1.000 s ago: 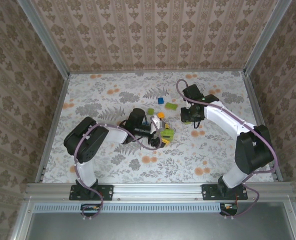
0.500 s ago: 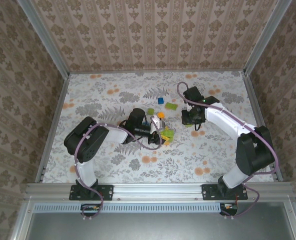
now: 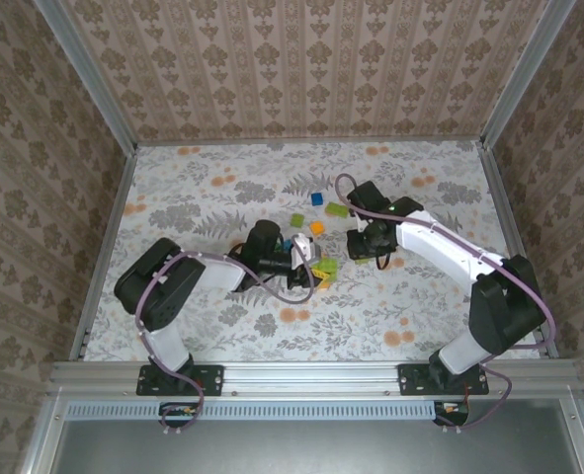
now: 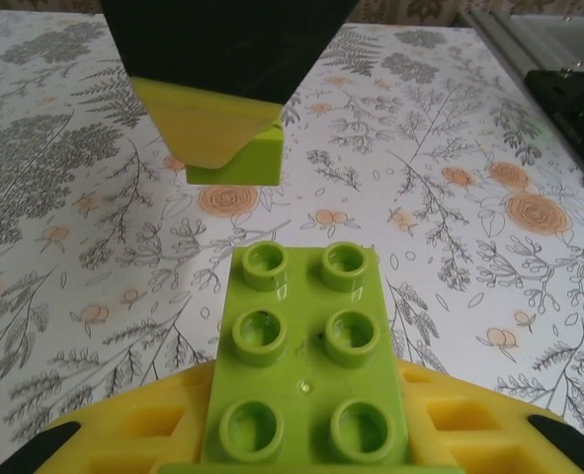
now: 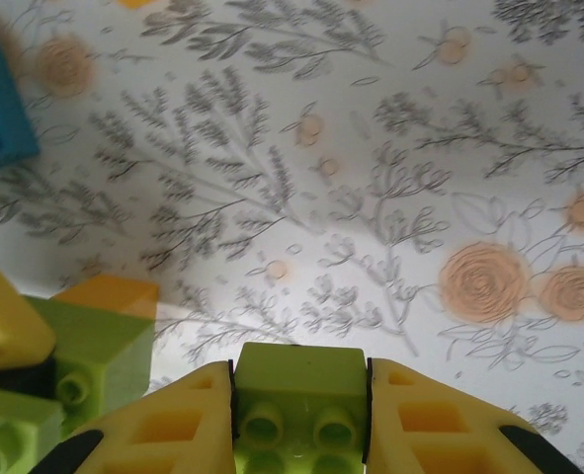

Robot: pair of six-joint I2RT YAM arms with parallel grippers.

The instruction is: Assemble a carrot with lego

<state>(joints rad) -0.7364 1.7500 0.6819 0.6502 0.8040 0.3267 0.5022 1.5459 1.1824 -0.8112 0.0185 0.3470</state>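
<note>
Mid-table, the left gripper [image 4: 301,449] pinches a six-stud lime brick [image 4: 306,365]. Facing it, the right gripper [image 5: 301,415] clamps a smaller lime brick [image 5: 299,380], hanging right in front of it. The lime-and-orange carrot [image 5: 99,341] sits in the left gripper; loose lego [image 3: 316,198] lies behind.

Floral tablecloth [image 3: 222,326] covering whole work surface, lying flat. Grey fern sprigs and orange blossoms showing close up in both wrist views. Damask-wallpaper walls [image 3: 301,69] enclosing table on three sides. Aluminium posts [image 3: 96,84] rising at far corners. Aluminium rail [image 3: 311,375] spanning near edge, grey panel [image 3: 301,449] sitting beneath it.
</note>
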